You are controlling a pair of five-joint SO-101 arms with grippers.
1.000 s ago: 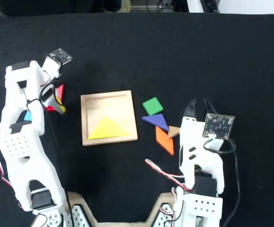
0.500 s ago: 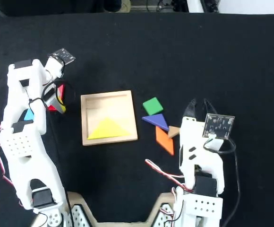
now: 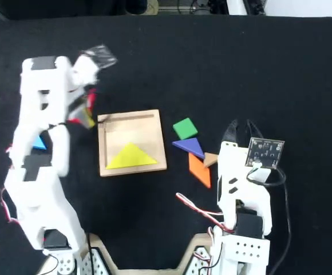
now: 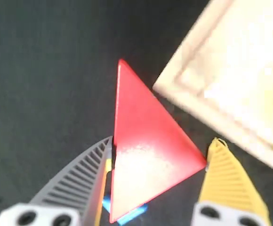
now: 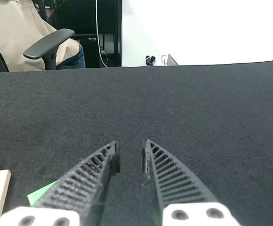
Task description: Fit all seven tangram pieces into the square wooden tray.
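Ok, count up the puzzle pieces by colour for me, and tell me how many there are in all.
red triangle: 1
yellow triangle: 1
green square: 1
dark blue triangle: 1
orange piece: 1
tan piece: 1
light blue piece: 1
Total: 7

The tray (image 3: 133,116) sits mid-worktop (image 3: 240,69) — pieces either side.
A triangle (image 3: 130,155) lies in its near half; four pieces (image 3: 190,146) lie right of it; the left claw (image 3: 85,112) holds another triangle (image 4: 146,150) by its far-left corner.
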